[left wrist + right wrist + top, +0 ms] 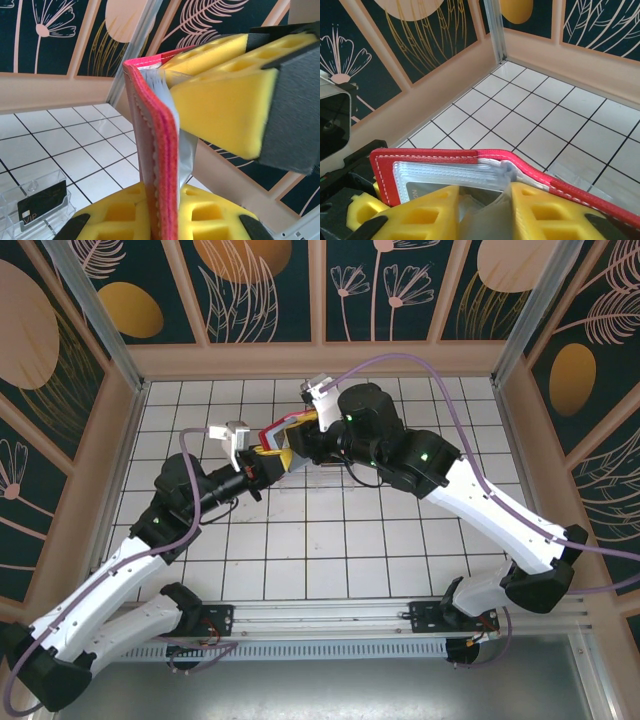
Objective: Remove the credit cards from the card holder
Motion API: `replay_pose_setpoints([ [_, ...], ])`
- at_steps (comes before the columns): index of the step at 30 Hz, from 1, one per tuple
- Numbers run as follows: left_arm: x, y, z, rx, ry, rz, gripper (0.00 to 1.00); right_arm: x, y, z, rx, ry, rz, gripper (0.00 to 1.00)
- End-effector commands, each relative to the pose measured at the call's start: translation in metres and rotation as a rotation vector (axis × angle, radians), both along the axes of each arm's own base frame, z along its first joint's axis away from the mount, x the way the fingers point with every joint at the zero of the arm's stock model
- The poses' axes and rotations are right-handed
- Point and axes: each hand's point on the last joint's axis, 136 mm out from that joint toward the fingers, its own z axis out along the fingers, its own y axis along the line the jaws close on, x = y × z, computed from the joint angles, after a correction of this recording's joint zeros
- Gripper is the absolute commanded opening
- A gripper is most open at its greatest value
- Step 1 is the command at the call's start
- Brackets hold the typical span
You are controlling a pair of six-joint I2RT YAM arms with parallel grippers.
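The left gripper [162, 212] clamps the upright card holder [150, 130] from its left side; the right gripper [484, 192] straddles its pocket mouth [495, 167], though I cannot tell whether it grips.

- Card holder [162, 150]: red leather-like cover, matt, pale stitching; clear glossy plastic sleeves [445, 172].
- Pads [210, 215] of the left gripper [162, 210]: yellow matt plastic.
- Table [530, 115]: glossy white tiles.
- Tray [30, 187]: clear glossy plastic.

Card holder [150, 125] up off table [330, 550], back of centre, between both tools. Left tool [160, 210] at its left, one finger on each side of left edge. Right tool [482, 210] at its open side, fingertips at inner pocket. Tray [15, 197] on table nearby, card [42, 204] standing in it.
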Motion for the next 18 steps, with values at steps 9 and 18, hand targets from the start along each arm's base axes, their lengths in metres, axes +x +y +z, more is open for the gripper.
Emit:
replay_pose_setpoints([
  [9,-0.020,0.007,0.042,-0.089,-0.144,-0.033,0.17,-0.003,-0.004,0.002,-0.014,-0.028,-0.003,0.00],
  [18,-0.023,0.010,0.042,-0.098,-0.147,-0.027,0.27,-0.010,-0.006,0.004,-0.008,-0.042,0.028,0.00],
])
